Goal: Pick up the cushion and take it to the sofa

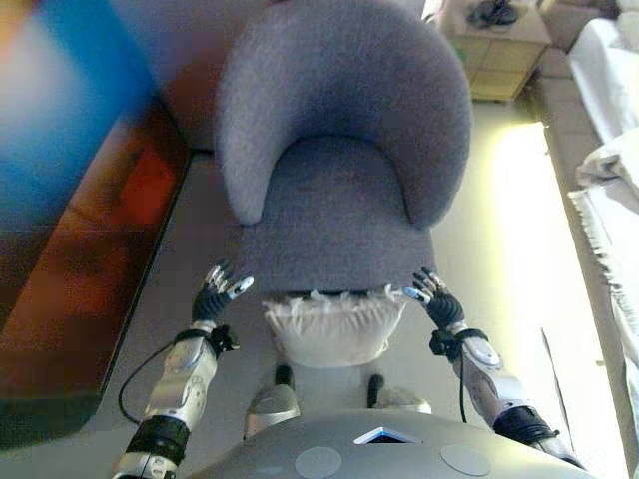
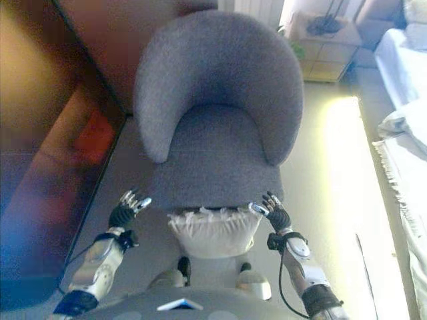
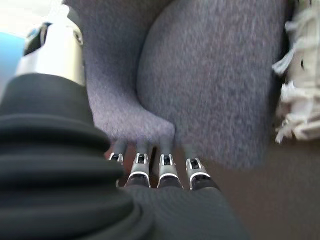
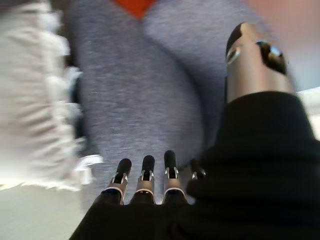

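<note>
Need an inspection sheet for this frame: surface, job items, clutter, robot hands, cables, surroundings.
Surface: pale floor, nothing seen loose on it.
Job items: white fringed cushion by the front edge of the grey armchair, held by neither hand; sofa not identified.
Clutter: nothing seen.
Robot hands: left robot hand and right robot hand flank the cushion, fingers straight, empty.
Cables: black cables along both robot arms.
Surroundings: small cabinet behind, white fabric at right.
</note>
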Tool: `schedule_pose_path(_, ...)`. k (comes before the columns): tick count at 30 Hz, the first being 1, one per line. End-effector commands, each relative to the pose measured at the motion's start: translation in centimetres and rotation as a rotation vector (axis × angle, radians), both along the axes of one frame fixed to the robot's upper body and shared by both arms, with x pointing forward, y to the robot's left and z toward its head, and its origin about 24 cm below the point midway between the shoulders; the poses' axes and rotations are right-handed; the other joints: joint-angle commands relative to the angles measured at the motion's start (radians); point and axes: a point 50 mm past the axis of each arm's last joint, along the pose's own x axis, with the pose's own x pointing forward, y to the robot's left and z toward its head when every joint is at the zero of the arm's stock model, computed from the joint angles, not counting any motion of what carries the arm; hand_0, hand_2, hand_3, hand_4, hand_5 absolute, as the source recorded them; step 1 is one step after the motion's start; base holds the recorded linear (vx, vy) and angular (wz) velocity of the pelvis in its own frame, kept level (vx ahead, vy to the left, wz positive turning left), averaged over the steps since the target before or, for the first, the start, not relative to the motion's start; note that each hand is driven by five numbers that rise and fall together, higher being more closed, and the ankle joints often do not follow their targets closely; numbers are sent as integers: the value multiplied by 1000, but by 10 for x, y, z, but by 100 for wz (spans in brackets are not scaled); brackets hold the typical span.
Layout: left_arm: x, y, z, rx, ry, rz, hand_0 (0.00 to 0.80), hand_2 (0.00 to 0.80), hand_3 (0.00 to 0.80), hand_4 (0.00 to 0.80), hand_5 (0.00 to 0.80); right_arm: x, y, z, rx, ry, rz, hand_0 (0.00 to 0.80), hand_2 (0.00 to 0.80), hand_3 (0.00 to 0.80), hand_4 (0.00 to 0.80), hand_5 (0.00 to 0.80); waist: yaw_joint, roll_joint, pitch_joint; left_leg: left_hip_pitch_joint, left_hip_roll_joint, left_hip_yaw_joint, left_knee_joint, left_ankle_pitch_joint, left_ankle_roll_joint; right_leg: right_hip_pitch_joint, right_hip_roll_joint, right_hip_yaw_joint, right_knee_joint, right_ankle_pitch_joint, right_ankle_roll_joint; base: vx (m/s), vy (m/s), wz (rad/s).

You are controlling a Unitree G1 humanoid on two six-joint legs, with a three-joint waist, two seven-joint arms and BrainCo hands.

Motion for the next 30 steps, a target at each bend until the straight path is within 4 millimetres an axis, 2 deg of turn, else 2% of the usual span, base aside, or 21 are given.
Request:
schedule_pose_path(1,11,10,12,81,-78,-24,0,0,0,0,0,27,5,23,-27,-169,-5,0,0,0,0,0,39,-40,45,-106,60,0,205,-89,-14,-135,-164,-6,178,43,91,-174,63,-1)
schedule_pose_path(3,22,11,16,104,-107,-31,0,0,0,0,0,40,0,31,-51,-213,-10,0,0,0,0,0,44,-40,103,-195,70,-5,308,-116,-11,-223,-183,-2,272,32,84,-264,48,3)
schedule_pose_path(6,40,9,24,113,-147,-20,0,0,0,0,0,60,-5,43,-108,-251,-2,0,0,0,0,0,42,-35,166,-350,84,-24,466,-167,-12,-370,-187,37,404,-9,71,-234,42,10)
schedule_pose_path(12,73,-5,43,116,-241,-31,0,0,0,0,0,92,-9,65,-213,-309,4,0,0,0,0,0,25,0,227,-610,88,-68,670,-230,-18,-682,-169,116,680,-90,49,-157,46,-3)
schedule_pose_path(15,93,-12,60,122,-303,-50,0,0,0,0,0,113,-14,87,-268,-368,-25,0,0,0,0,0,14,20,255,-724,84,-84,744,-242,-15,-817,-163,132,787,-112,32,-147,-1,1)
schedule_pose_path(16,100,-14,66,119,-325,-47,0,0,0,0,0,121,-17,96,-278,-390,-56,0,0,0,0,0,12,28,271,-765,84,-93,802,-282,-18,-864,-159,141,855,-154,31,-86,-10,4)
schedule_pose_path(18,108,-16,74,120,-357,-40,0,0,0,0,0,130,-19,107,-282,-417,-98,0,0,0,0,0,7,38,284,-832,83,-102,859,-294,-9,-938,-153,149,926,-173,22,-83,4,8)
schedule_pose_path(25,126,-14,96,136,-410,-57,0,0,0,0,0,141,-31,122,-319,-410,-137,0,0,0,0,0,-14,46,302,-1060,84,-110,1114,-358,18,-1168,-136,172,1157,-229,-5,-25,-13,-2)
schedule_pose_path(30,135,-13,107,139,-416,-83,0,0,0,0,0,146,-42,130,-290,-410,-223,0,0,0,0,0,-28,45,310,-1147,85,-110,1217,-388,32,-1252,-120,183,1250,-259,-12,19,-4,-1)
